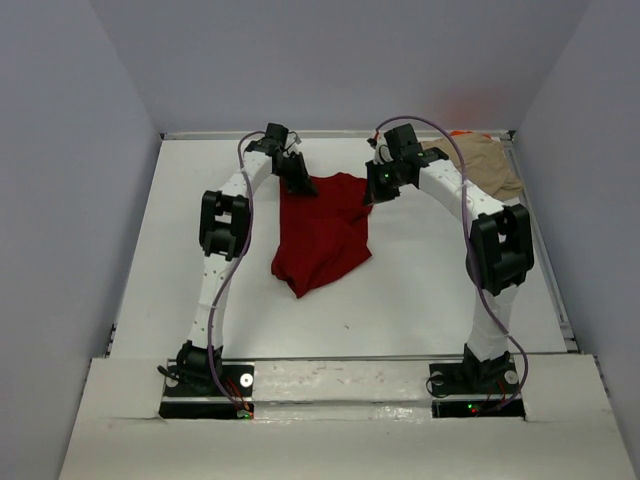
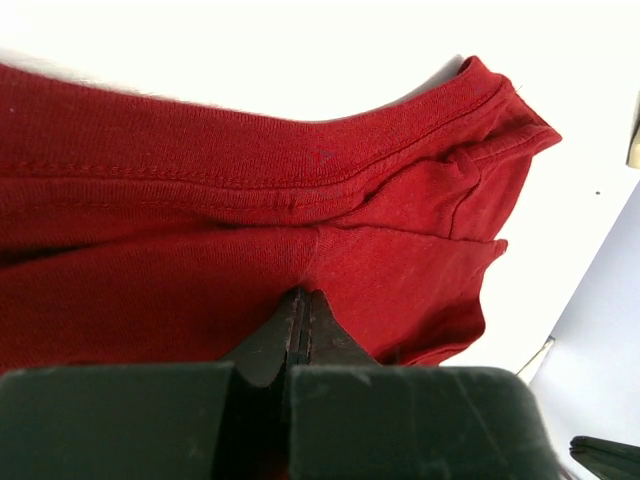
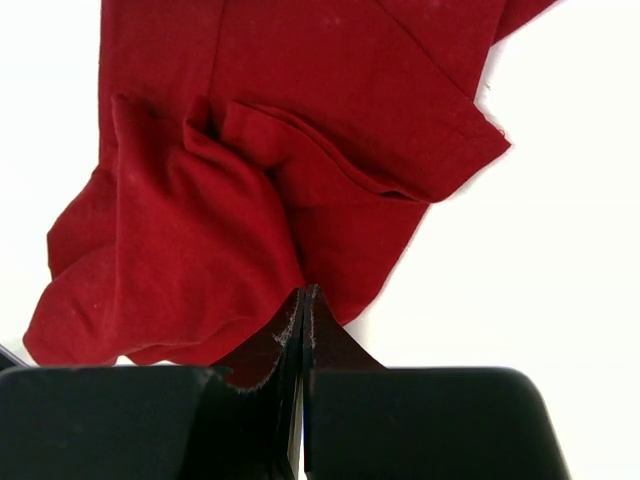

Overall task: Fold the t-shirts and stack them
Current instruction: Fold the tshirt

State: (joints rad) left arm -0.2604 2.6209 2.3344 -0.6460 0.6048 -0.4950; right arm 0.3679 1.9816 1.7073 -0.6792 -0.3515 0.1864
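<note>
The dark red t-shirt [image 1: 322,235] lies bunched over the middle of the white table [image 1: 420,290], its top left corner down on the table. My left gripper [image 1: 298,186] is shut on its upper left edge. In the left wrist view the cloth [image 2: 200,250] creases into the closed tips [image 2: 303,294], below the hemmed collar. My right gripper [image 1: 369,196] is shut on the upper right edge, and folds of the shirt [image 3: 250,150] gather at its tips [image 3: 303,290]. A tan t-shirt [image 1: 490,165] lies crumpled at the back right, with a sliver of orange fabric [image 1: 462,133] behind it.
Grey walls close in the table on the left, back and right. The tan shirt lies just behind the right arm's elbow [image 1: 500,245]. Both arm bases [image 1: 210,380] stand on the near ledge.
</note>
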